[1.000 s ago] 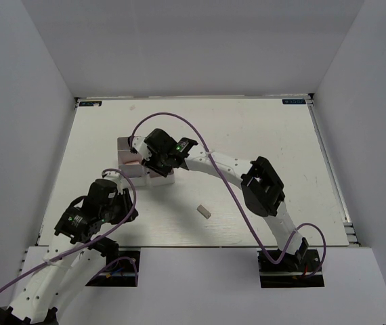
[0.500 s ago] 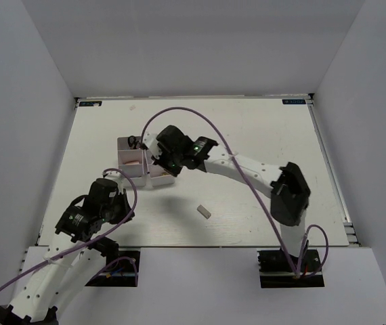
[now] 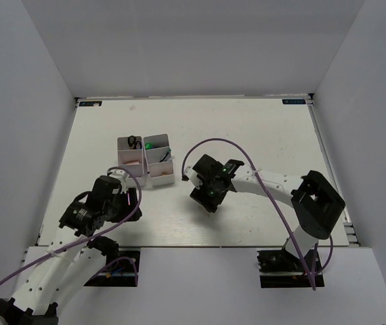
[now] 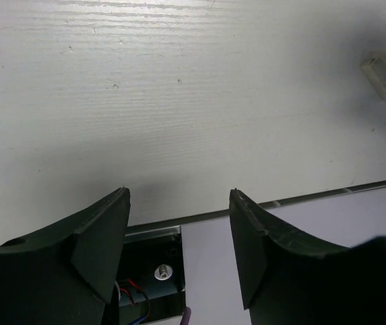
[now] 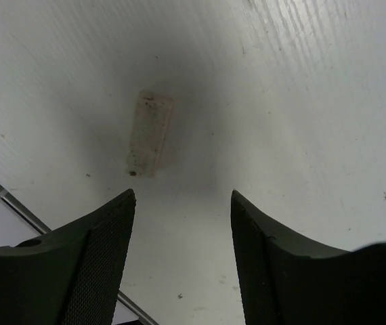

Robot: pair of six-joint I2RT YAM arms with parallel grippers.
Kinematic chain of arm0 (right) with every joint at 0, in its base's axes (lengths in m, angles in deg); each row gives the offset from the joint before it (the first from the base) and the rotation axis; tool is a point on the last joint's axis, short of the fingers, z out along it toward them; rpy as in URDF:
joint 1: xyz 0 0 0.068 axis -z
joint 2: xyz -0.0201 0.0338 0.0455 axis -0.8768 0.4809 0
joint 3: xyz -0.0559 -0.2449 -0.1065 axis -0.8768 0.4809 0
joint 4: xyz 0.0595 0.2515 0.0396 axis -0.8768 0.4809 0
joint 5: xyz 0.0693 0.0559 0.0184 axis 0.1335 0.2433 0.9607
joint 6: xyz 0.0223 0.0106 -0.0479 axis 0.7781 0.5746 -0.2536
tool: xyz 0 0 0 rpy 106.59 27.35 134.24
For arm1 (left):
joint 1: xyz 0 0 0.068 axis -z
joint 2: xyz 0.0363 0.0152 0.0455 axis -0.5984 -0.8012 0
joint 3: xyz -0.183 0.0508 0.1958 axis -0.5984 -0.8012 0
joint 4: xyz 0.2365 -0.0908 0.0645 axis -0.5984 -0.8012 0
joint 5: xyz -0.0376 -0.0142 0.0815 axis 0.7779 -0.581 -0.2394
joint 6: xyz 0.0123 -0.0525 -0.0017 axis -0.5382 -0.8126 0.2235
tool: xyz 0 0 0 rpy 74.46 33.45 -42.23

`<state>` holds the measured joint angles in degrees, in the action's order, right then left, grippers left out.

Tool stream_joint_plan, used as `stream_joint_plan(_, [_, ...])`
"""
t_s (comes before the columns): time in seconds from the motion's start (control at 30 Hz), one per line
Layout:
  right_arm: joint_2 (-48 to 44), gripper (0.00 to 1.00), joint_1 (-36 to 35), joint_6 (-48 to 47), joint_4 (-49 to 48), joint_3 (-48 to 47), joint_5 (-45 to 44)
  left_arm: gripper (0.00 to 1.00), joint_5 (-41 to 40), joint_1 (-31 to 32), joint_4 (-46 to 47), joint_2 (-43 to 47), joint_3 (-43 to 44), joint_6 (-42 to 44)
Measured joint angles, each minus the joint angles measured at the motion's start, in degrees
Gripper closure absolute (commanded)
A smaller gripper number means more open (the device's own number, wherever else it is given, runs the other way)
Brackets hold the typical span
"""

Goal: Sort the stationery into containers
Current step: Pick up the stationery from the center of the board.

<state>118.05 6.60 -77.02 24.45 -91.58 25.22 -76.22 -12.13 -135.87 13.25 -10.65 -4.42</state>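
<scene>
Two pale divided containers stand side by side, the left one point(image 3: 130, 157) and the right one point(image 3: 160, 162). Black scissors point(image 3: 133, 141) and a green-capped marker point(image 3: 149, 145) sit in their back compartments. One beige eraser point(image 5: 150, 133) lies flat on the table, just ahead of my right gripper point(image 5: 183, 196). That gripper hangs low over it, open and empty. In the top view the right gripper point(image 3: 208, 200) hides the eraser. My left gripper point(image 4: 179, 193) is open and empty at the table's near edge, and the eraser point(image 4: 382, 76) shows far off to its upper right.
The near table edge and a metal rail point(image 4: 315, 198) run under the left gripper, with the arm's base mount point(image 4: 154, 271) below it. White walls enclose the table on three sides. A purple cable point(image 3: 213, 143) loops above the right arm.
My right arm has pulled back from the containers to the middle of the table over the eraser, and its jaws now stand open. The left gripper has opened and barely moved.
</scene>
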Motion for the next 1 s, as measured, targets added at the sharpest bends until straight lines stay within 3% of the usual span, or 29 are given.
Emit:
stream_joint_plan(0.43, [5.6,0.37,0.0,4.5,-3.0,-2.1,6.9,0.27,0.0,0.0,-0.3,3.2,-0.4,1.1])
stream_joint_plan(0.57, [8.0,0.43,-0.1,5.5,-3.5,-2.7,6.2,0.27,0.0,0.0,-0.5,3.5,-0.4,1.1])
stream_joint_plan(0.7, [9.4,0.54,-0.2,6.3,-3.9,-3.1,4.5,0.27,0.0,0.0,-0.5,4.4,-0.4,1.1])
stream_joint_plan(1.0, [9.7,0.92,-2.2,7.1,-4.8,-3.1,-0.5,0.27,0.0,0.0,-0.9,5.1,-0.4,1.1])
